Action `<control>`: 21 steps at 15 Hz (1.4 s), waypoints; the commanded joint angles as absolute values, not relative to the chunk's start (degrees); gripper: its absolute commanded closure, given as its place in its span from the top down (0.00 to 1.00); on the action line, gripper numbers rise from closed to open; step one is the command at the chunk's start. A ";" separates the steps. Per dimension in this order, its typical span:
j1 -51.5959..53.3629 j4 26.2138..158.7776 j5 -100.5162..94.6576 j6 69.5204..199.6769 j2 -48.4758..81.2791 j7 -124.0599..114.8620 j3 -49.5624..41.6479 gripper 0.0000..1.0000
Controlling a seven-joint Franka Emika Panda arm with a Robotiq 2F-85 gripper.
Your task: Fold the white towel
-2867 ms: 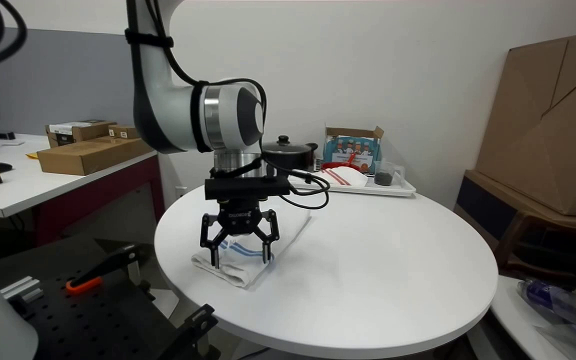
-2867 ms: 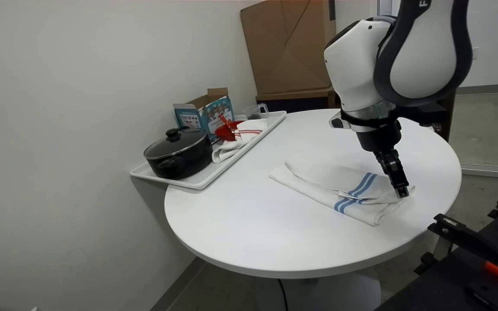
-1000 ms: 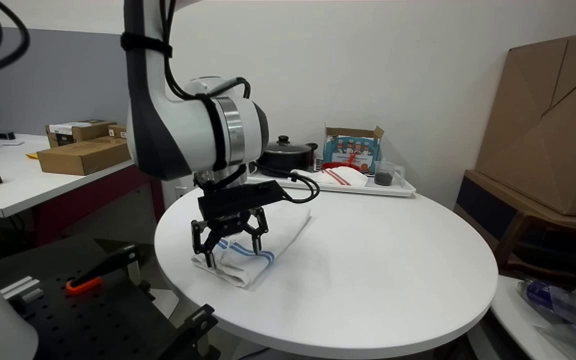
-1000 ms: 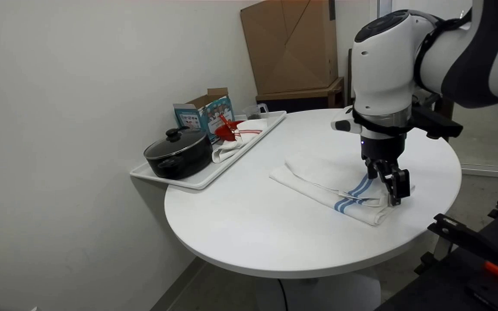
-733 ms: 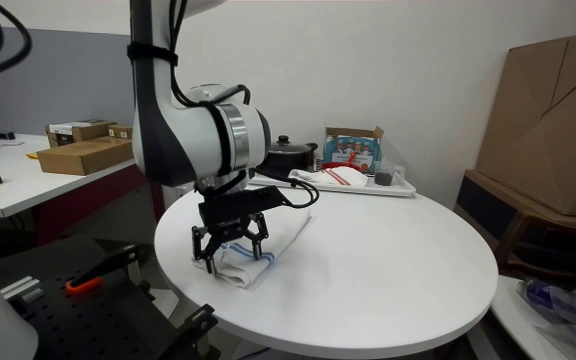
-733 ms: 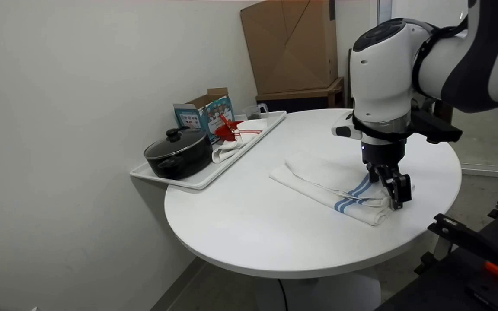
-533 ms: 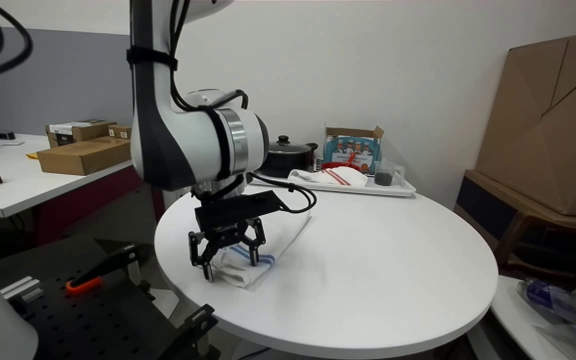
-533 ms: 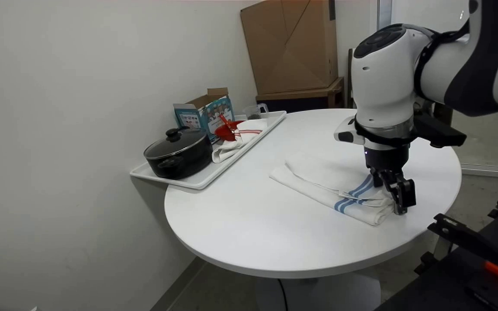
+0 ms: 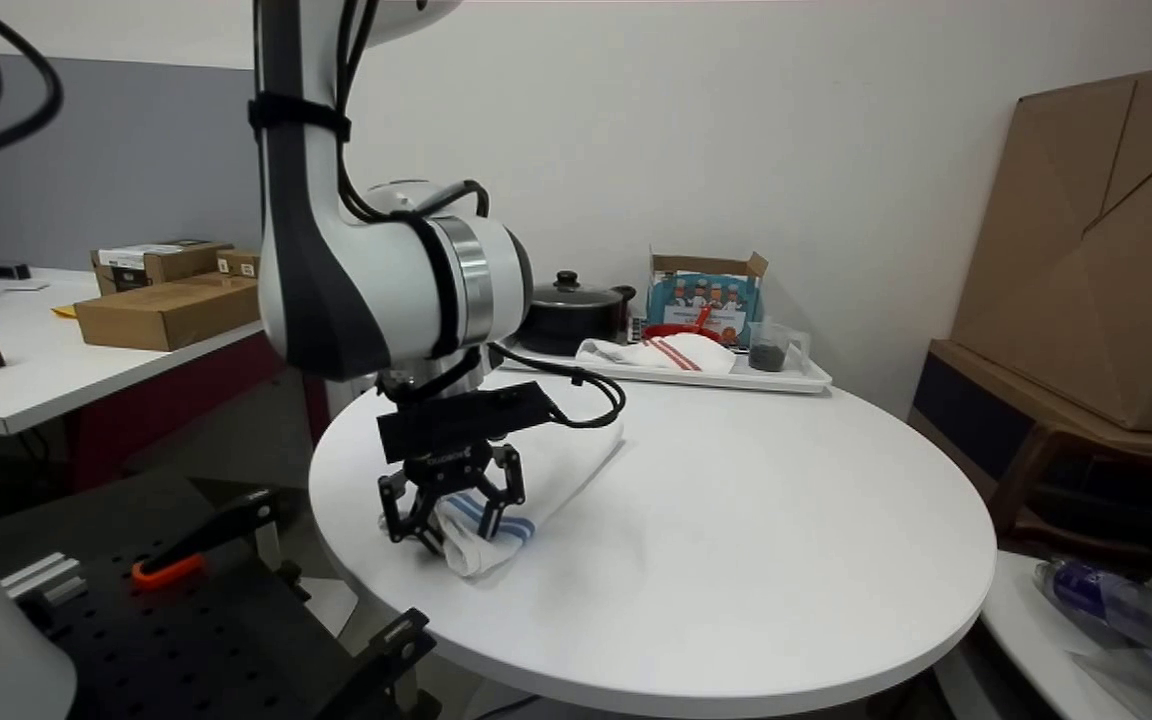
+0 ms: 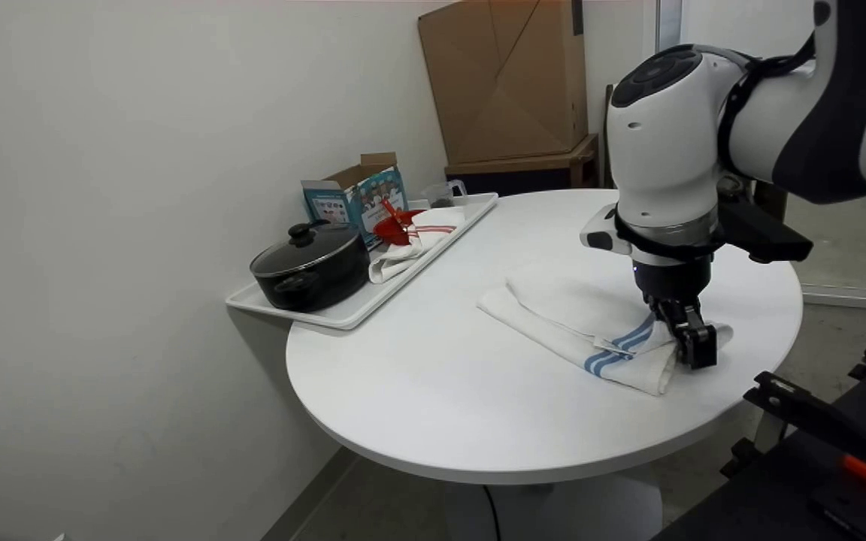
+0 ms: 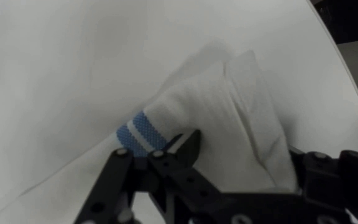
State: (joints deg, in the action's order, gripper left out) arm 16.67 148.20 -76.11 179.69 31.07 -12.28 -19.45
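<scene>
The white towel (image 9: 471, 558) with blue stripes lies folded in layers on the round white table in both exterior views. My gripper (image 9: 460, 538) points down at the towel's striped end, close to the table's edge. In the wrist view its fingers (image 11: 189, 146) stand part-way apart, one pressed against the towel (image 11: 204, 102) beside the stripes, the other along the cloth's far side. A bunched, creased stretch of cloth lies between them. The fingertips near the tabletop are partly hidden by cloth in an exterior view, where the towel (image 10: 568, 304) stretches away flat behind the gripper (image 10: 682, 359).
A white tray (image 10: 346, 321) at the back of the table holds a black pot (image 10: 313, 274), a teal box (image 9: 701, 300), a red dish (image 10: 392, 229), a cloth with red stripes (image 9: 676, 352) and a clear cup (image 9: 771, 348). The table's edge (image 11: 337, 53) runs near the gripper.
My gripper has turned, come lower and moved towards the table's near edge. Its fingers have drawn closer together, bunching the striped end; the whole towel has slid slightly towards that edge.
</scene>
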 commanded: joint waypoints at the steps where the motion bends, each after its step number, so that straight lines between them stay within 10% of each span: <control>1: 17.19 150.41 -72.79 176.05 29.46 -14.40 -18.90 0.16; 21: 5.14 158.67 -17.65 139.34 -5.64 17.31 4.81 0.09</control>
